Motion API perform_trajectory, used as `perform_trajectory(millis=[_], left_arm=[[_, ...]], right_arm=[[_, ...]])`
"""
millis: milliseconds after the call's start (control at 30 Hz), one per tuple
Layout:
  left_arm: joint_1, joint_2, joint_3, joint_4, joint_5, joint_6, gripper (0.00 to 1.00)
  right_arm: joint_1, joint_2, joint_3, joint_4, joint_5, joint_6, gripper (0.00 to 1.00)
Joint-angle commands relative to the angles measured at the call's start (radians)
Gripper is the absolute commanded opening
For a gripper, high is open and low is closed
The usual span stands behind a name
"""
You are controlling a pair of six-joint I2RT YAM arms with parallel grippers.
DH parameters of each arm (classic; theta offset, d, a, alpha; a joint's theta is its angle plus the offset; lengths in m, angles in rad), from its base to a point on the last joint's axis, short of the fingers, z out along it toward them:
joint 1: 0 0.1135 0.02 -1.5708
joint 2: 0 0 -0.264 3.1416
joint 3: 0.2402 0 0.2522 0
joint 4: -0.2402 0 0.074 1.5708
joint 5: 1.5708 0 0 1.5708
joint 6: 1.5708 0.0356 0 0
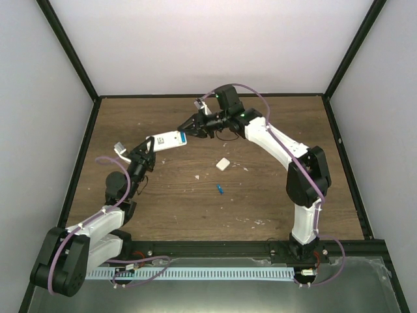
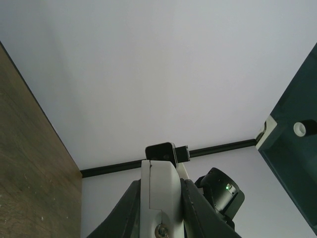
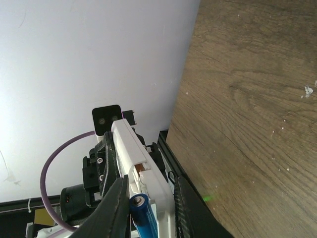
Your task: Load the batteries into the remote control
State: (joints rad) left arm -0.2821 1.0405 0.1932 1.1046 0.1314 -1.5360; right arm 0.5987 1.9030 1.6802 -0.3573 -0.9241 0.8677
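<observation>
The whole bench [image 1: 260,195] is taken in from high above and behind its near edge, tilted down toward the far edge. The left wrist view is set close behind the remote control [image 2: 161,193], aimed toward the right edge; the right wrist view, close behind a battery [image 3: 143,215], is aimed toward the left edge. The remote control is shared by all three views.
</observation>
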Motion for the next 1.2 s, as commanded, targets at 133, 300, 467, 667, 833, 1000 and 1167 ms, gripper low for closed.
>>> perform_trajectory(millis=[133, 300, 467, 667, 833, 1000, 1167], left_arm=[[0.007, -0.008, 0.005, 0.070, -0.036, 0.031, 0.00], [0.010, -0.005, 0.004, 0.070, -0.035, 0.030, 0.00], [0.013, -0.005, 0.004, 0.068, -0.032, 0.031, 0.00], [0.027, -0.017, -0.001, 0.027, -0.008, 0.065, 0.00], [0.042, -0.044, -0.002, -0.059, 0.017, 0.139, 0.00], [0.053, -0.098, 0.015, -0.208, 0.023, 0.193, 0.00], [0.057, -0.176, 0.032, -0.419, 0.016, 0.233, 0.00]], right_arm=[[0.032, -0.019, -0.066, -0.036, -0.023, -0.018, 0.12], [0.032, -0.029, -0.081, -0.031, -0.014, -0.026, 0.10], [0.030, -0.033, -0.041, -0.043, 0.027, -0.062, 0.15], [0.015, -0.081, 0.053, -0.142, 0.190, -0.188, 0.34], [0.007, -0.140, 0.067, -0.217, 0.318, -0.294, 0.41], [0.007, -0.189, -0.027, -0.311, 0.468, -0.388, 0.40], [0.040, -0.219, -0.239, -0.410, 0.713, -0.440, 0.38]])
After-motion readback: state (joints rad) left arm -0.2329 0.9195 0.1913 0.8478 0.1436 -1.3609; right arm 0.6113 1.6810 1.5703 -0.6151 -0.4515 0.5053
